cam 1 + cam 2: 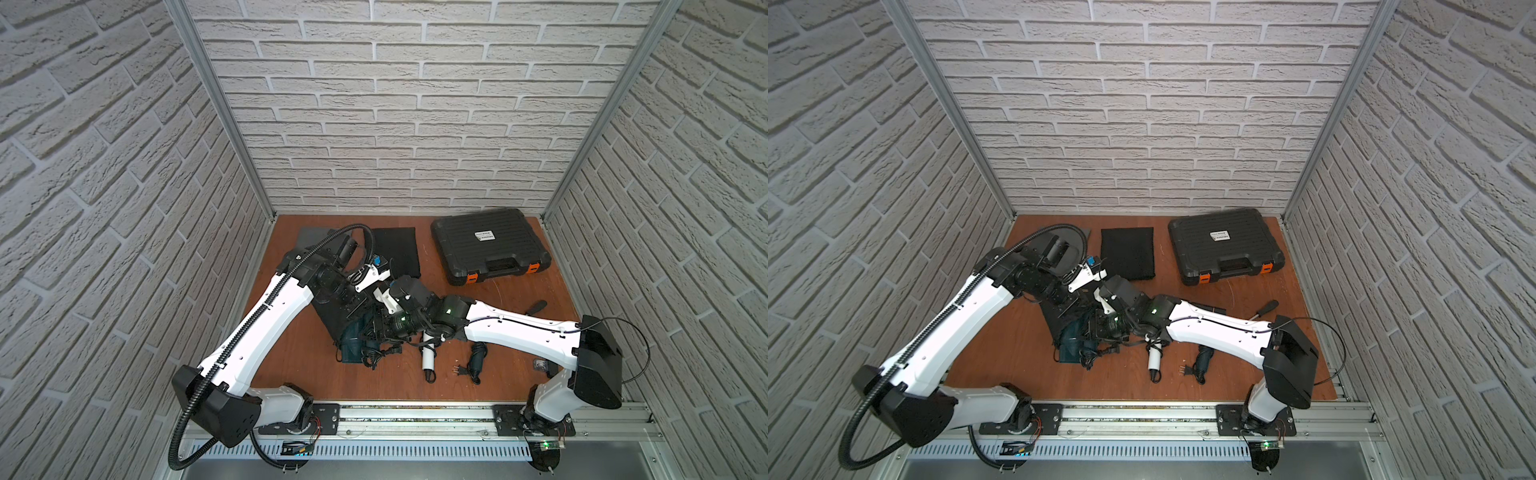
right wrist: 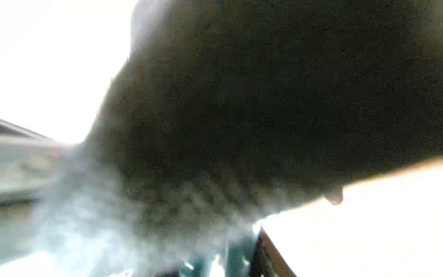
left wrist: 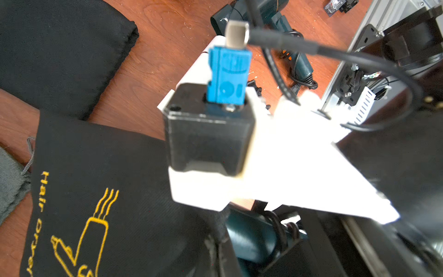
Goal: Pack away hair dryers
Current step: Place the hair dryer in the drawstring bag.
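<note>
Step in hand: we judge this to be bagging the first teal dryer [image 1: 353, 343], with both arms meeting left of the table's [image 1: 291, 370] centre.
Lettered pouch [image 3: 96, 167]: it lies flat under the left arm, its mouth turned toward the near side, where the dryer sits right at the opening.
Left gripper [image 1: 355, 306]: we read the jaws as closed, and the cloth bunches up to them in the left wrist view. It seems to pinch the rim so the mouth stays lifted.
Right gripper [image 1: 376, 328]: it is low beside the teal dryer, likely to feed it in. Dark cloth blurs the right wrist view, so we cannot tell how the jaws stand or whether they hold anything.
White dryer [image 1: 428, 357]: on the table just right of the teal one, unbagged.
Second teal dryer [image 1: 478, 355]: further right, near side, its cord and plug loose beside it.
Spare pouches: a plain black pouch [image 1: 395, 249] and a grey pouch [image 1: 311, 237] wait flat at the far side, probably for the other two.
Hard case [image 1: 490, 245]: far right, shut, well apart from the work.
</note>
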Robot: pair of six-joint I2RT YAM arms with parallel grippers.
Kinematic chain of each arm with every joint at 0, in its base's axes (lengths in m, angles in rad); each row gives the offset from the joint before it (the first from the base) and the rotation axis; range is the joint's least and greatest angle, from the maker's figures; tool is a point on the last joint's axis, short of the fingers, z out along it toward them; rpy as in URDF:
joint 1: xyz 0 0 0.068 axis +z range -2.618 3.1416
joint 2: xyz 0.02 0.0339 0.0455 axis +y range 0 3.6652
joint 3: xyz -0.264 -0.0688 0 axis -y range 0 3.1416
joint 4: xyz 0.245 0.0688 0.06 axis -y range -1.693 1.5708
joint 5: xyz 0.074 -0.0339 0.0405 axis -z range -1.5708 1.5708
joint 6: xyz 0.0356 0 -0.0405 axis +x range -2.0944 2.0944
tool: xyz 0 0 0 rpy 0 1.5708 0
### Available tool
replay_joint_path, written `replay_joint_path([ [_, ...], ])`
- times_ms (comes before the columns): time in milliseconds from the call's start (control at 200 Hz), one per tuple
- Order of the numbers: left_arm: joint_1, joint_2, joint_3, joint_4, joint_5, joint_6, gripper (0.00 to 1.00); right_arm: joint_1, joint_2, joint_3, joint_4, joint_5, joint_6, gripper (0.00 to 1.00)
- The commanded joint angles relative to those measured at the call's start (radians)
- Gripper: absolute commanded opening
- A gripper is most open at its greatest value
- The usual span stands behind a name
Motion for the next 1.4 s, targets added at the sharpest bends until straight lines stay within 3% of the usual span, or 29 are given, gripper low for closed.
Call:
replay_joint_path([
  [0, -0.001, -0.011, 0.039, -0.038, 0.05, 0.031, 0.0, 0.004, -0.025, 0.017, 0.043, 0.002, -0.054, 0.03],
  [250, 0.025, -0.04, 0.072, -0.119, 0.174, 0.096, 0.0, 0.004, -0.035, 0.029, -0.144, 0.077, -0.177, 0.03],
  [390, 0.035, -0.04, 0.066, -0.125, 0.197, 0.098, 0.0, 0.004, -0.059, 0.032, -0.116, 0.053, -0.186, 0.03],
  [730, 0.03, -0.043, 0.029, -0.122, 0.214, 0.095, 0.0, -0.029, -0.047, 0.038, -0.084, 0.042, -0.088, 0.03],
  [1095, 0.055, -0.076, -0.079, -0.031, 0.232, -0.022, 0.0, -0.055, -0.022, 0.054, -0.036, 0.048, -0.016, 0.03],
  [1395, 0.079, -0.075, -0.066, -0.03, 0.326, -0.048, 0.0, -0.059, 0.03, 0.098, -0.006, 0.081, 0.028, 0.03],
])
